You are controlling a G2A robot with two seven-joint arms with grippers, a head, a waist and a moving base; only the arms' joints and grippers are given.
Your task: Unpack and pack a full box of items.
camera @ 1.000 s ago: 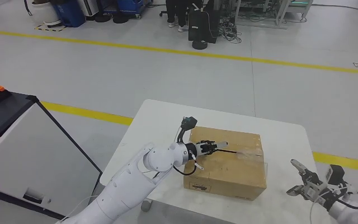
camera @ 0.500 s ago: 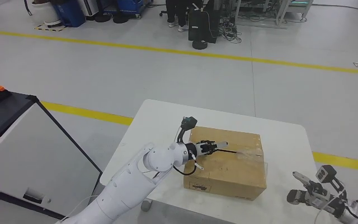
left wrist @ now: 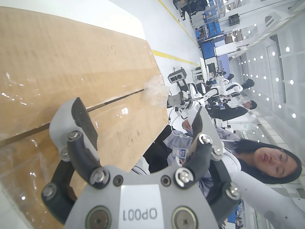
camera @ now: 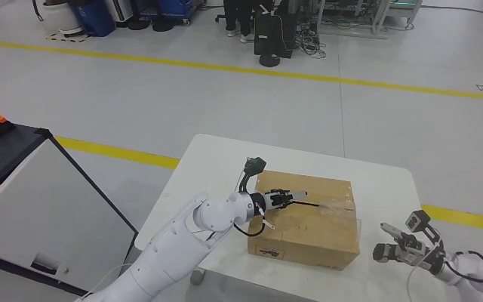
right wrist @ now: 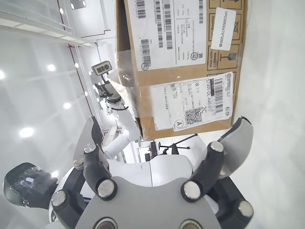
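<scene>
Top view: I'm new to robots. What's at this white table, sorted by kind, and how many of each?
table: 1
cardboard box, flaps closed, on the table: 1
grippers: 2 (left gripper open over the box top, right gripper open beside the box's labelled end)
Total: 4

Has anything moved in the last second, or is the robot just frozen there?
The right hand swung in across the table toward the side of the box, open and holding nothing. The left hand stayed open over the top of the box, and the box did not shift.
</scene>
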